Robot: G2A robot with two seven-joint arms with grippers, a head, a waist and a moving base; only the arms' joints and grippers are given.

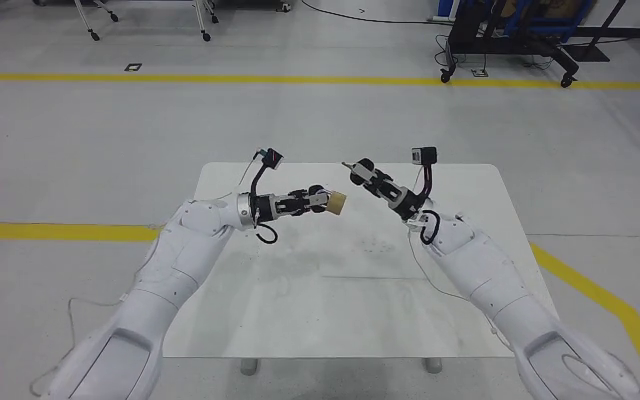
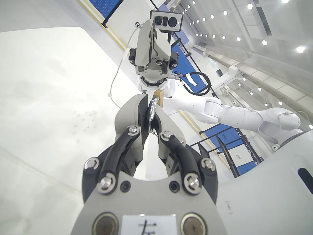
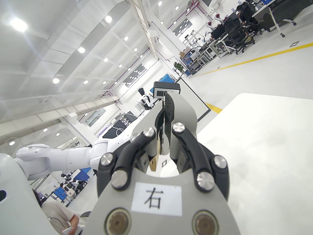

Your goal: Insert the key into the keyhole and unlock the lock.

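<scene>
A brass padlock [image 1: 339,203] is held in the air above the middle of the white table [image 1: 300,300], towards its far half. It is gripped by the left gripper [image 1: 325,200], whose fingers are closed tight on the silver shackle [image 2: 151,110], so that the brass body [image 2: 160,96] sticks out past the fingertips. In the left wrist view the left gripper [image 2: 152,117] is seen raised over the table [image 2: 49,86], not touching it.

The right gripper [image 1: 352,168] is held above the table as well, a little farther towards the far edge than the padlock and close to it, but apart from it. Its fingers [image 3: 182,113] are pressed together. A thin key is pinched between them.
</scene>
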